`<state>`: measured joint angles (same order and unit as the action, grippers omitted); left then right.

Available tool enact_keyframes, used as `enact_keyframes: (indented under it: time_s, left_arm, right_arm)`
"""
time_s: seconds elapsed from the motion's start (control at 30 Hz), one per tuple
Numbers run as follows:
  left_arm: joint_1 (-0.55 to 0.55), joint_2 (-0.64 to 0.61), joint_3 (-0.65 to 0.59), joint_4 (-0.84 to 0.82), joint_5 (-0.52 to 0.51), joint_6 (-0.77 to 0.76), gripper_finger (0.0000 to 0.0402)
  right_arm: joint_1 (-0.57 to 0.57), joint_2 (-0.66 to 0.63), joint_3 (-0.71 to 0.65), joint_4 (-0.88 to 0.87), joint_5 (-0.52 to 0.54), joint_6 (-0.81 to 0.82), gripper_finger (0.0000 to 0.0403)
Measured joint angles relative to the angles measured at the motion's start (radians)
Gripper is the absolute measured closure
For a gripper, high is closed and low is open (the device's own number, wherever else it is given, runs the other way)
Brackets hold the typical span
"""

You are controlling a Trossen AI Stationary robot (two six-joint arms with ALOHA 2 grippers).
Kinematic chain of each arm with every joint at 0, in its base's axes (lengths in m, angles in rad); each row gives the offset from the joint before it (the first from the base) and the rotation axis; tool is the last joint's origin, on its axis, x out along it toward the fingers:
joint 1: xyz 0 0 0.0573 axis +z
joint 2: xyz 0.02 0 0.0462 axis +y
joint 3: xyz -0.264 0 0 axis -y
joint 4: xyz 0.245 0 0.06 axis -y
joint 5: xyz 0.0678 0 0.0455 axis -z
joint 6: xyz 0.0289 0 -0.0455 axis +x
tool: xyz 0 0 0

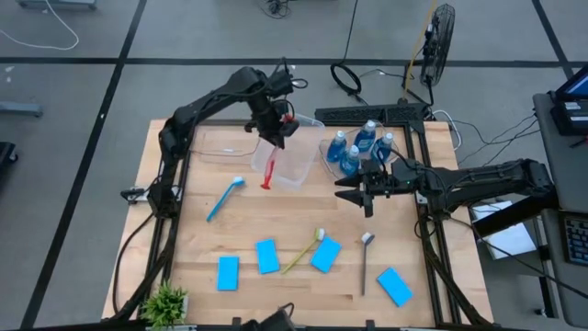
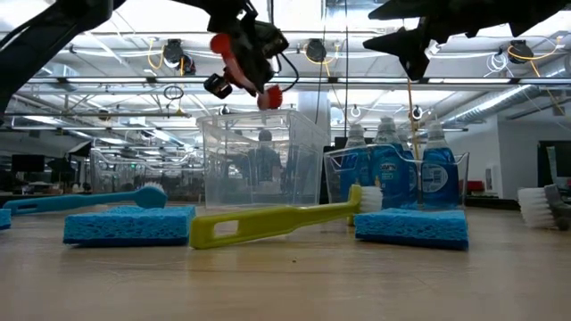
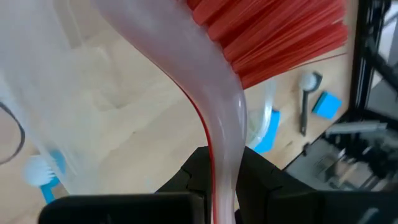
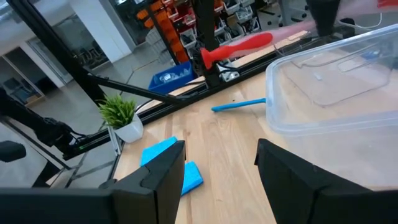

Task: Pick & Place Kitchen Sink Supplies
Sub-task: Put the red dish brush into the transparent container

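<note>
A red brush hangs above the table's far middle with my left gripper shut on it, over the left rim of an empty clear tub. Its red bristles show ahead of the fingers. Several blue-liquid bottles stand in a second clear tub to the right. A blue brush, a yellow brush, a grey brush and several blue sponges lie flat on the table. My right gripper hovers open beside the bottles, with nothing between its fingers. My left gripper pinches the red brush's pale neck, just behind the bristle head, between its two fingers. The fingers slant down from the far side and lie roughly along the brush. The brush is lifted clear; its red handle reaches toward the near edge.
A small green potted plant stands at the near left corner. More sponges lie near the front right. Bare wood lies between the tubs and the row of sponges. Black frame rails run along the table's sides.
</note>
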<state>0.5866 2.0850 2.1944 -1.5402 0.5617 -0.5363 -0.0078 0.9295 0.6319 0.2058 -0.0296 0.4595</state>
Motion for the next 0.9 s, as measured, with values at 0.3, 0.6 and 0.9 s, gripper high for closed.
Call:
enact_keyframes:
  time_s: [0.3, 0.6, 0.9]
  left_arm:
    - [0.03, 0.082, 0.0, 0.081, 0.073, -0.104, 0.0358]
    - [0.049, 0.159, -0.002, 0.096, 0.173, -0.13, 0.0358]
    - [0.077, 0.154, -0.017, 0.014, 0.041, -0.144, 0.0358]
  right_arm:
    - [-0.006, 0.0, 0.0, -0.001, 0.0, 0.0, 0.0218]
    - [-0.005, 0.0, 0.0, -0.001, -0.007, 0.004, 0.0218]
    - [-0.012, 0.0, 0.0, -0.006, -0.055, 0.003, 0.0218]
